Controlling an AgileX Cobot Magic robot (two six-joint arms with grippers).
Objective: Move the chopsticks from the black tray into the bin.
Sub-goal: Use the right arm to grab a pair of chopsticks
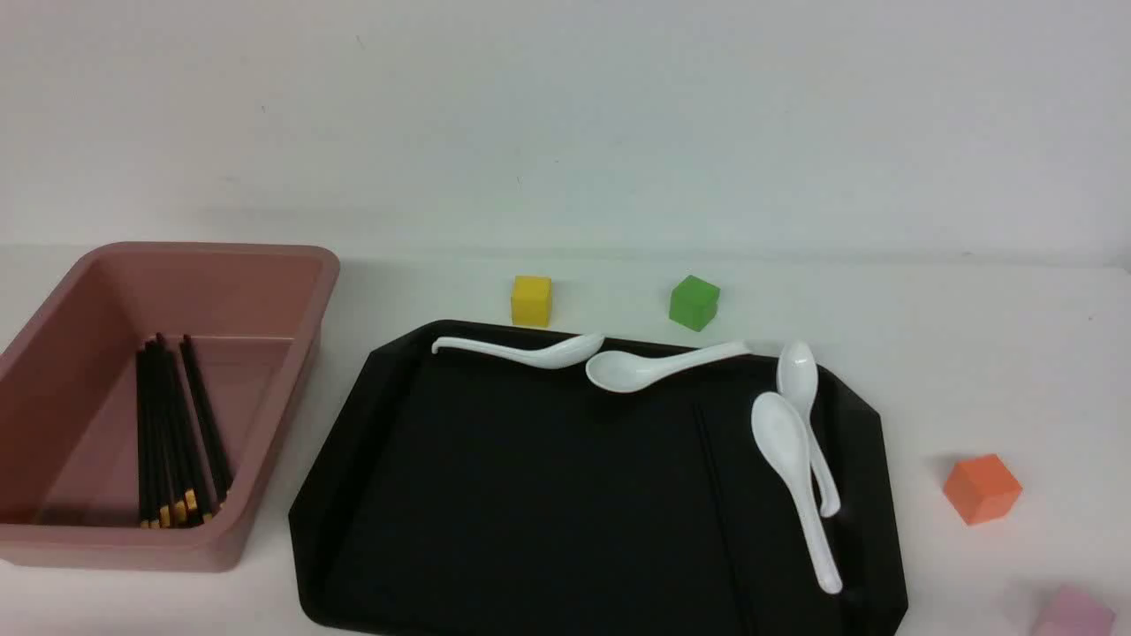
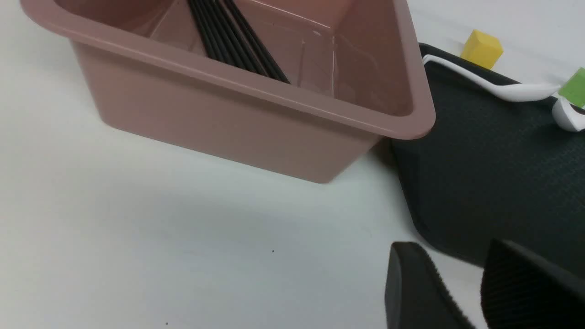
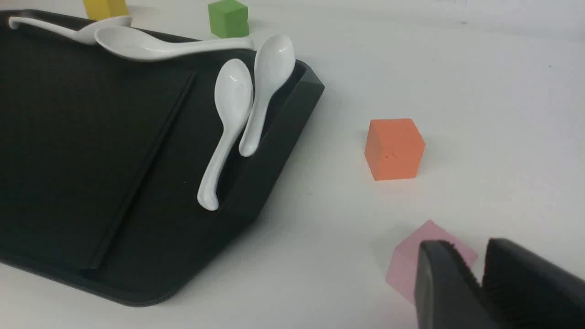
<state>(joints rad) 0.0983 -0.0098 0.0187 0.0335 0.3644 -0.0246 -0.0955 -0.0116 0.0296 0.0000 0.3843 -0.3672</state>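
The pink bin (image 1: 88, 291) stands at the left with a bundle of black, yellow-tipped chopsticks (image 1: 172, 424) lying inside; both show in the left wrist view, the bin (image 2: 228, 119) and the chopsticks (image 2: 233, 39). The black tray (image 1: 530, 486) in the middle carries white spoons (image 1: 791, 477) and a black chopstick. The chopstick shows as a faint straight line (image 3: 146, 164) across its floor. My left gripper (image 2: 452, 256) is slightly open and empty, over the table beside the tray's corner (image 2: 493, 160). My right gripper (image 3: 470, 256) is shut and empty, over a pink cube (image 3: 406, 269). Neither gripper shows in the front view.
A yellow cube (image 1: 531, 300) and a green cube (image 1: 694, 302) stand behind the tray. An orange cube (image 1: 981, 488) and the pink cube (image 1: 1074, 614) lie to its right. Two spoons (image 1: 654, 364) rest on the tray's far rim and two along its right side.
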